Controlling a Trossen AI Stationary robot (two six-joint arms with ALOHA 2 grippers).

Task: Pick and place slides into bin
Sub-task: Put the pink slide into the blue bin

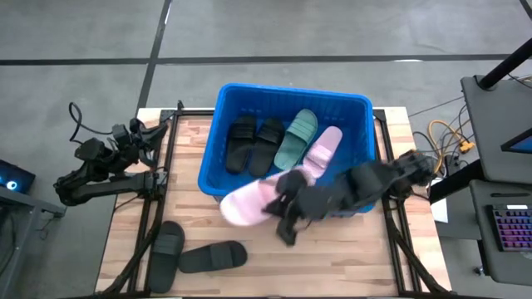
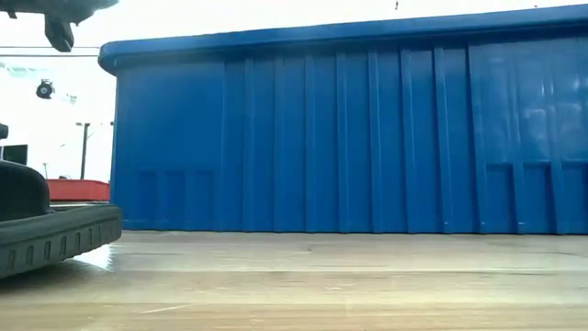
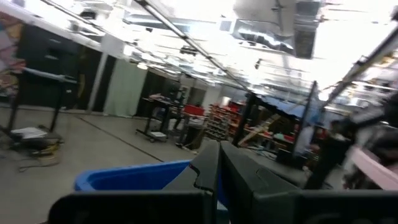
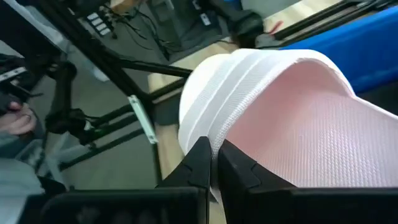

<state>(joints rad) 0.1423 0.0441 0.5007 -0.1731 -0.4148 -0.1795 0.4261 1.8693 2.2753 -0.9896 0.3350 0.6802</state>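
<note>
1. The right tool (image 1: 287,218) is clamped on a pale pink foam slide (image 1: 249,202); the right wrist view shows the two dark fingers pinched together on the edge of its strap band.
2. The held slide hangs over the near wall of the large bright blue plastic bin (image 1: 357,104), part of it outside the rim and above the wooden desk (image 1: 332,266).
3. Inside the bin lie four slides: two black slides (image 1: 253,141), one pale green slide (image 1: 296,138) and a second pink slide (image 1: 322,149).
4. Two further black foam slides (image 1: 189,253) rest on the desk near its front left, well apart from the bin (one of them shows at the edge of the low view).
5. The left tool (image 1: 137,133) waits at the left edge of the desk, fingers together and holding nothing.
6. Judgement: the step in hand is the carry of the pink slide to the bin. The next move calls for bringing it fully past the rim before letting go, since a release here could tip it back onto the desk.
</note>
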